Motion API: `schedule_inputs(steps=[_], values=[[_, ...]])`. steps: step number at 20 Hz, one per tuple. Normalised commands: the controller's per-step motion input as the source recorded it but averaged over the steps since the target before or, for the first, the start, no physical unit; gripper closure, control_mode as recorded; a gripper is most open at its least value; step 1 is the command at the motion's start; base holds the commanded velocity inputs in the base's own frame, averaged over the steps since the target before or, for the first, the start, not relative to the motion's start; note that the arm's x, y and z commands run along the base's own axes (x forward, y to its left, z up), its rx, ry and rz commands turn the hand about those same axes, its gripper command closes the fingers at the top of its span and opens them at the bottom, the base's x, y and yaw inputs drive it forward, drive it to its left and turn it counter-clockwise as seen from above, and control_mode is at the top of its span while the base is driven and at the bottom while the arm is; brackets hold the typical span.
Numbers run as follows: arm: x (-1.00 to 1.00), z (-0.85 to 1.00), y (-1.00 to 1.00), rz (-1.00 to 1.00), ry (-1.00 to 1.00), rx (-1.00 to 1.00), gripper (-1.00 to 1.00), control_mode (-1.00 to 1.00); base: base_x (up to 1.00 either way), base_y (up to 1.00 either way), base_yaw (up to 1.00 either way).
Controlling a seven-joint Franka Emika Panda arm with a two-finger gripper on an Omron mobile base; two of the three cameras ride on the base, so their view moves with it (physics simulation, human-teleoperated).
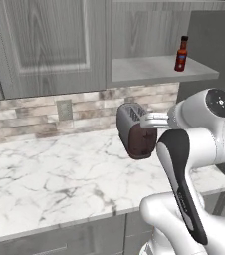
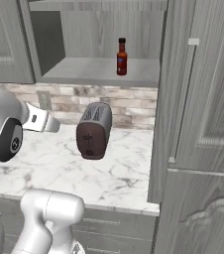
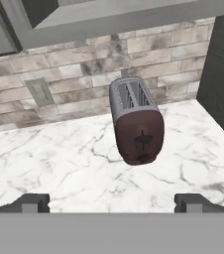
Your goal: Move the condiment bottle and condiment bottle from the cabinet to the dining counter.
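A condiment bottle (image 1: 181, 54) (image 2: 121, 57), dark red with a black cap and a label, stands upright on the open cabinet shelf (image 1: 149, 69) (image 2: 94, 69), near its front right. My gripper (image 3: 111, 202) is open, its two dark fingertips (image 3: 34, 202) spread wide with nothing between them. It hangs over the marble counter, well below the shelf, and looks at a toaster. The bottle is outside the hand view.
A dark brown and silver toaster (image 1: 136, 130) (image 2: 93, 130) (image 3: 136, 121) stands on the marble counter (image 1: 50, 174) against the brick backsplash. A tall closed cabinet stands at the right. A closed upper cabinet (image 1: 50, 45) is left of the shelf.
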Motion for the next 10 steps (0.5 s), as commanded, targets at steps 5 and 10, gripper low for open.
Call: schedule_inputs(steps=[5, 10], values=[[0.00, 0.00, 0.00, 0.00, 0.00, 0.00, -1.00, 1.00, 0.54, 0.00, 0.00], [0.00, 0.00, 0.00, 0.00, 0.00, 0.00, -1.00, 1.00, 0.17, 0.00, 0.00]])
